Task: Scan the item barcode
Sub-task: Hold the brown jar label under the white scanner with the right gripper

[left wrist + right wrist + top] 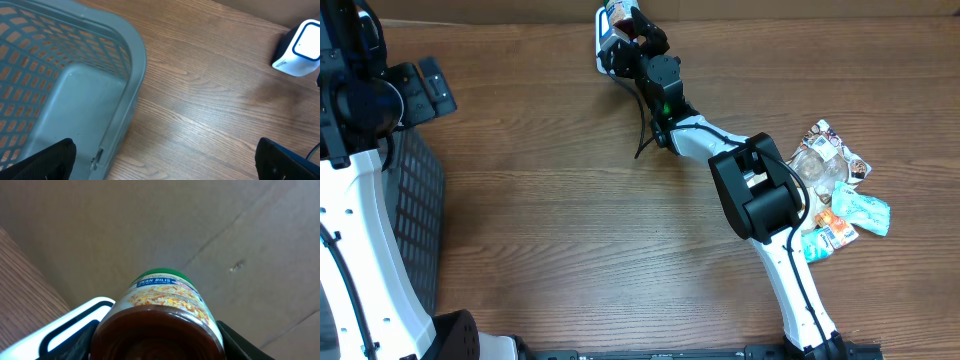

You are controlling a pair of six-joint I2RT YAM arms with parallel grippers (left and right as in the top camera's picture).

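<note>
Wood-grain table (560,210), cardboard wall (125,220), jar (165,292) beside scanner (299,47)

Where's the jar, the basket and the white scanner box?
jar (164,299), right wrist view, on its label.
basket (137,57), left wrist view, on its rim.
white scanner (299,47), left wrist view, on its front face.

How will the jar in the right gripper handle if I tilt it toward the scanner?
The jar looks rigid with a smooth, glossy wall, so it may slip in the right gripper. Its round body would probably roll if laid down. It appears full, so likely heavy for its size.
</note>
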